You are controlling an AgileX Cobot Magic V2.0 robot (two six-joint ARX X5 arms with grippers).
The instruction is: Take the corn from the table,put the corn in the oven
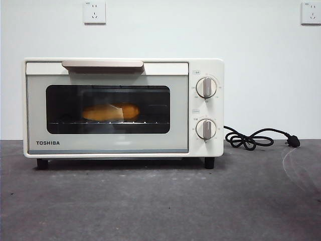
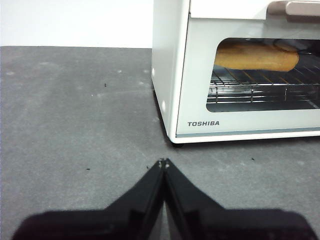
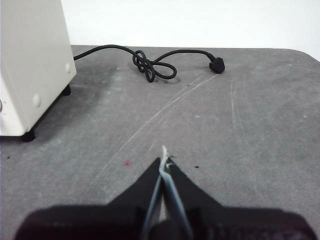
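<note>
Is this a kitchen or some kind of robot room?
Probably a robot test room: just a TOSHIBA toaster oven with corn inside, unplugged cord, bare grey table, plain white wall.

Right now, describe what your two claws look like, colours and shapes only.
Left claw: two matte black, wedge-shaped jaws tapering to a fine tip, with tiny pale specks there. Right claw: the same black wedges, with grey-blue inner pads and a whitish shred at the tip. No cables or markings are visible.
</note>
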